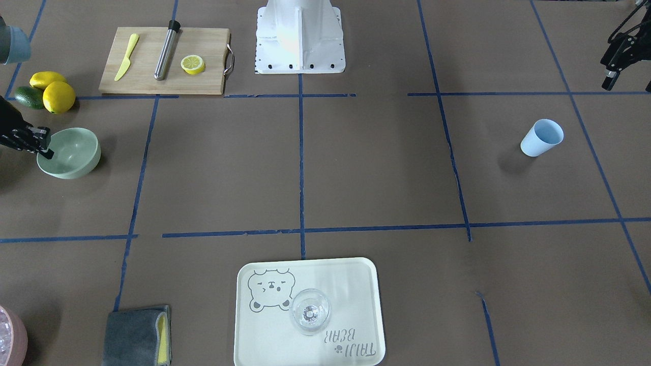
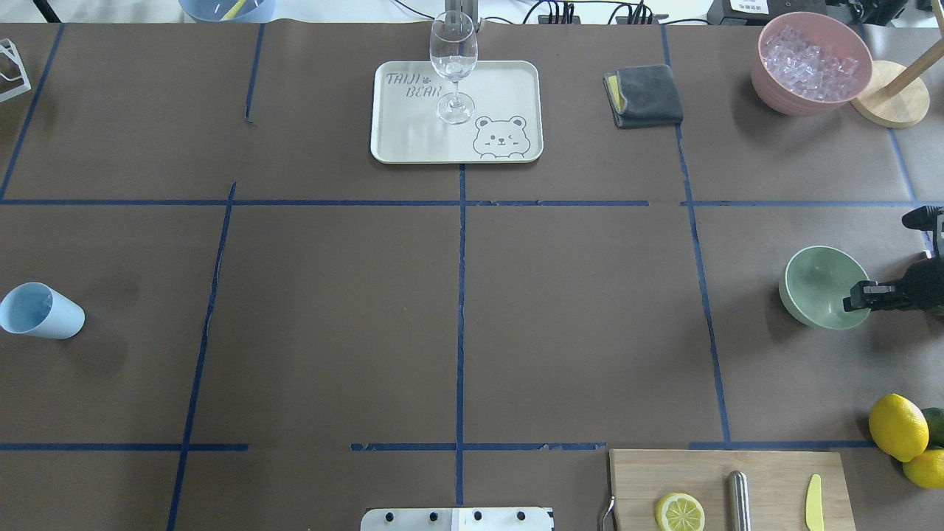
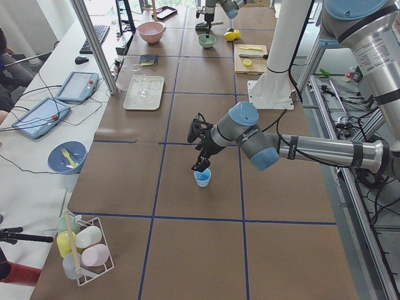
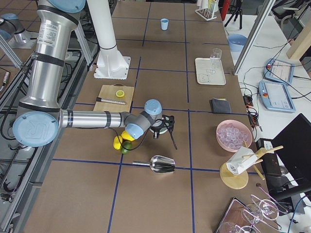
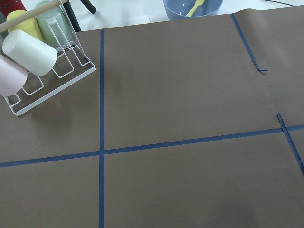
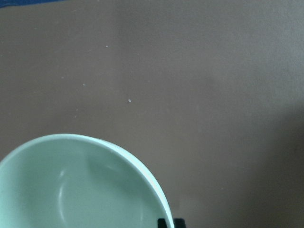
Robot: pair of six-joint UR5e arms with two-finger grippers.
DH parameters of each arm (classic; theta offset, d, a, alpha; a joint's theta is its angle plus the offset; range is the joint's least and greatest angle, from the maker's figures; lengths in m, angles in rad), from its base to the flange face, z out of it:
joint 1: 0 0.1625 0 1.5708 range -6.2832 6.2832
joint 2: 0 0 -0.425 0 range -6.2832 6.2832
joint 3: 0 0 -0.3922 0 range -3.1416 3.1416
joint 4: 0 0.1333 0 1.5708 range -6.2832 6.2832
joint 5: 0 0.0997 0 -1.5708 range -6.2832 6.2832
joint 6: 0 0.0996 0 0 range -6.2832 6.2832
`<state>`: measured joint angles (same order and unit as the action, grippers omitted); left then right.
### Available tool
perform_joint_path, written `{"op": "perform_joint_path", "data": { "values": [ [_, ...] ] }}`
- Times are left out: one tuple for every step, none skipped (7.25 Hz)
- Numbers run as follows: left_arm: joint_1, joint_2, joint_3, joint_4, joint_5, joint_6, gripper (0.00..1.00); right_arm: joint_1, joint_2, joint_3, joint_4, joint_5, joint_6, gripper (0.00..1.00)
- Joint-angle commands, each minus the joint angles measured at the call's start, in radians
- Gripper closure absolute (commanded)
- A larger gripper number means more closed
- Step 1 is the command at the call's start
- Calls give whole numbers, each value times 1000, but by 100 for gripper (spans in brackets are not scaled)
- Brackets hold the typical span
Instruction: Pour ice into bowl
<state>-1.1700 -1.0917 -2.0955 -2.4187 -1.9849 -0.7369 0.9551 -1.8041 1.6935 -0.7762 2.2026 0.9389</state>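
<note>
Silver arms (image 3: pixel 325 150), pale blue joint caps (image 3: pixel 242 114), black right gripper (image 2: pixel 854 297), white base pedestal (image 1: pixel 300 35), dark bolts (image 1: pixel 291 66) at its 6 o'clock edge

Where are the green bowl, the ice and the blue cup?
Green bowl (image 2: pixel 811 284): overhead view, its bare inside.
Ice (image 2: pixel 811 59): overhead view, middle of the pile.
Blue cup (image 2: pixel 60 322): overhead view, its outer side.

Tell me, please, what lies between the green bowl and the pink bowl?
In the overhead view, only bare table crossed by blue tape lies between green bowl and pink bowl.
</note>
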Motion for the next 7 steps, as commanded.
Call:
{"op": "perform_joint_path", "data": {
  "values": [
    [134,15,-1,-23,134,-101,6,46,2,58,0,107,6,100],
    [145,41,-1,-69,139,-107,6,51,9,115,-21,142,24,100],
    [198,85,-3,-141,203,-171,6,51,47,171,-53,157,135,100],
    [258,154,-3,-221,280,-194,6,53,107,196,-90,169,220,100],
    [265,188,-3,-276,285,-208,5,31,165,204,-100,167,301,100],
    [280,211,-2,-340,299,-231,2,-16,225,206,-101,155,383,100],
    [302,222,-1,-376,304,-258,1,-72,303,207,-118,151,490,100]
  ]
}}
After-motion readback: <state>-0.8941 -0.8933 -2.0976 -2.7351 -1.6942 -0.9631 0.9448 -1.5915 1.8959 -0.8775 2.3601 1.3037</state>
